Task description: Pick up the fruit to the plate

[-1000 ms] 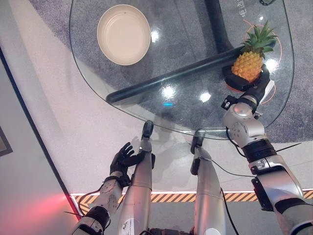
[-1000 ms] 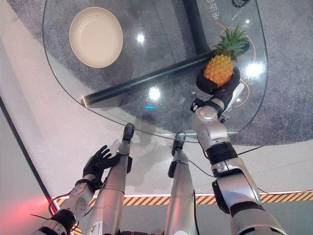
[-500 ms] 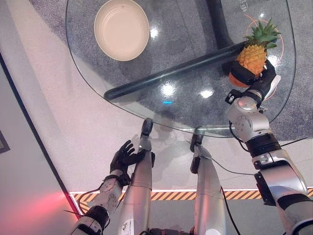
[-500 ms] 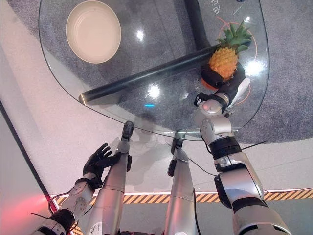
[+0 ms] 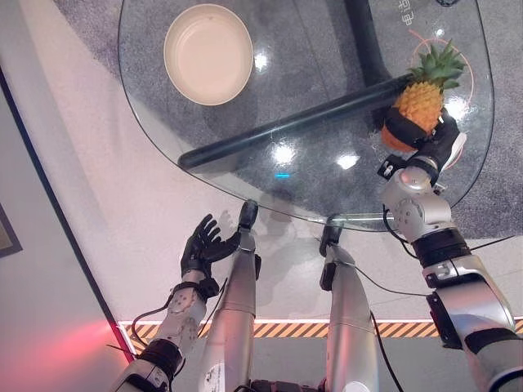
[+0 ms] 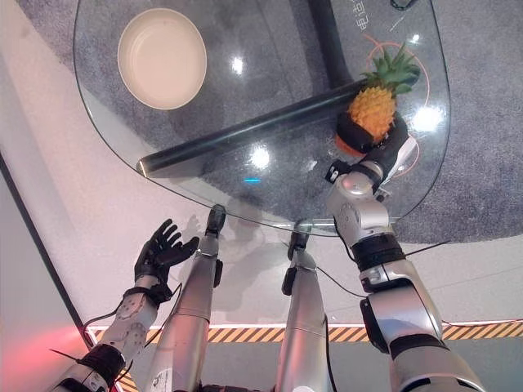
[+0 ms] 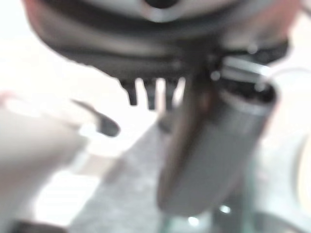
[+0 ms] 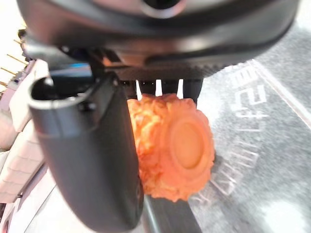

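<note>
Right hand (image 5: 431, 145) is gripping the pineapple (image 5: 418, 104), fingers curled round its base, far across the glass table (image 5: 327, 175) from the plate (image 5: 208, 55). Left hand (image 5: 201, 245) is moving forward empty, fingers spread. Next, judging: carrying fruit over to the plate.

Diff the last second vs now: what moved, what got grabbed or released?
Pineapple grabbed, nothing released. The right robot hand has just closed round the pineapple; a second ago the fruit stood with its base toward the glass table, now it is lifted and tilted. The left robot hand, open beside the table, rose slightly with fingers spread. The plate is unchanged and empty; the camera shifted a little.
</note>
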### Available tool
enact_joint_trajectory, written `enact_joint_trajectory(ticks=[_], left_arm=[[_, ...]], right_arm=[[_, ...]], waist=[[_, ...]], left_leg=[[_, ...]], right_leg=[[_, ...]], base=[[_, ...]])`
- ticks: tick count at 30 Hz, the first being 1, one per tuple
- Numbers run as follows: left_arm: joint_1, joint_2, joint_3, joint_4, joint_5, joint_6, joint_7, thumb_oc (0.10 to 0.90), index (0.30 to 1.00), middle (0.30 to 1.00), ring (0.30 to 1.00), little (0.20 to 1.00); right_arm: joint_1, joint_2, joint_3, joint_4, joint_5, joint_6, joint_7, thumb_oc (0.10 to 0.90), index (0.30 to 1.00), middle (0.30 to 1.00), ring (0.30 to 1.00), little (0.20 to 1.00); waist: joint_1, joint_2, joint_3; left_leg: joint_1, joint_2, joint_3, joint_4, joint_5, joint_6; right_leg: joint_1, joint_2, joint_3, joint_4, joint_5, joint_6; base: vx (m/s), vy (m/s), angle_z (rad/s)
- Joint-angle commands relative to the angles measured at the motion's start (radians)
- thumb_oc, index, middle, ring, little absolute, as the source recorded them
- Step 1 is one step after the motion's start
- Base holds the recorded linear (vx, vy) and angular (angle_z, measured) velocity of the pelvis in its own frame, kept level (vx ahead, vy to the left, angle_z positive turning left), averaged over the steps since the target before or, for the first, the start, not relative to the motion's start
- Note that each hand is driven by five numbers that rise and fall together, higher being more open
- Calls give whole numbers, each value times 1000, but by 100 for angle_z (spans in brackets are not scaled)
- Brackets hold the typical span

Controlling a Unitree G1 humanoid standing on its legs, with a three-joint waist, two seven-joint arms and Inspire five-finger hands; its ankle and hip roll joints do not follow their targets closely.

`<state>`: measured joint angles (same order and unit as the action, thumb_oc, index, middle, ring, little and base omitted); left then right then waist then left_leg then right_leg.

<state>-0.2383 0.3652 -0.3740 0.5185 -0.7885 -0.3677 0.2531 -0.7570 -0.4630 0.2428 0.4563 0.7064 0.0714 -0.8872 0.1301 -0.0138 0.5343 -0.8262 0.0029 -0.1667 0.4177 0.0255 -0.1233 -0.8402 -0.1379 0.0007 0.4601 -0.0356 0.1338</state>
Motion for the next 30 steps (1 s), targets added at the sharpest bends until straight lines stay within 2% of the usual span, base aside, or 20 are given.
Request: enact_joint_trajectory(ticks=[1,8,12,14,16,18,20,23,27,30], left_arm=[[55,10,52,-120,58,-102,39,800,900,900,900,900],[70,27,128,-302,78,-129,39,800,900,900,900,900],[80,31,152,-371,56,-122,-20,800,900,900,900,900],[81,29,156,-396,43,-110,-39,800,900,900,900,900],[80,24,159,-420,4,-92,-102,800,900,900,900,900],[78,26,155,-454,-85,-48,-184,800,900,900,900,900],[78,23,148,-482,-175,-30,-273,800,900,900,900,900],[72,31,121,-529,-308,43,-413,800,900,900,900,900],[43,60,91,-573,-422,136,-505,800,900,900,900,900],[13,68,70,-580,-473,175,-540,800,900,900,900,900]], right_arm=[[69,-21,-22,-171,-87,-66,6,100,300,300,300,200],[218,21,-62,-419,-231,-120,116,100,300,300,300,200],[263,35,-63,-522,-324,-149,245,100,300,300,300,200],[267,34,-61,-547,-345,-139,279,100,300,300,300,200],[267,25,-50,-572,-379,-147,364,100,300,300,300,200],[260,9,-35,-603,-405,-130,449,100,300,300,300,200],[258,-15,-23,-626,-421,-139,523,100,300,300,300,200],[251,-46,9,-658,-453,-151,647,100,300,300,300,200],[223,-83,51,-691,-457,-165,752,100,300,300,300,200],[194,-101,89,-698,-460,-174,817,100,300,300,300,200]], waist=[[-24,36,-14],[-49,28,-14],[-54,25,-14],[-55,25,-14],[-55,24,-14],[-54,23,-14],[-55,21,-14],[-56,18,-14],[-58,13,-14],[-60,8,-14]], left_leg=[[53,-141,88,16,-94,142],[114,-134,101,12,-102,147],[148,-136,103,6,-104,146],[158,-136,104,6,-106,145],[172,-136,106,7,-108,144],[180,-135,109,10,-109,142],[184,-135,111,11,-109,141],[188,-131,114,13,-109,141],[194,-130,116,12,-112,145],[194,-128,120,15,-114,146]], right_leg=[[42,122,-50,-74,69,-37],[105,121,-30,-81,56,-31],[146,115,-27,-94,50,-29],[158,113,-26,-96,48,-28],[174,109,-30,-99,45,-28],[188,106,-34,-101,42,-28],[196,104,-38,-104,41,-28],[204,102,-44,-104,41,-25],[211,103,-47,-107,41,-22],[210,106,-44,-105,42,-21]], base=[[5,-44,-6],[3,-44,-3],[1,-46,-5],[9,-32,-5],[-1,-34,-4],[-1,-34,0],[0,-39,1],[-1,-40,2],[1,-34,1],[1,-11,0]])
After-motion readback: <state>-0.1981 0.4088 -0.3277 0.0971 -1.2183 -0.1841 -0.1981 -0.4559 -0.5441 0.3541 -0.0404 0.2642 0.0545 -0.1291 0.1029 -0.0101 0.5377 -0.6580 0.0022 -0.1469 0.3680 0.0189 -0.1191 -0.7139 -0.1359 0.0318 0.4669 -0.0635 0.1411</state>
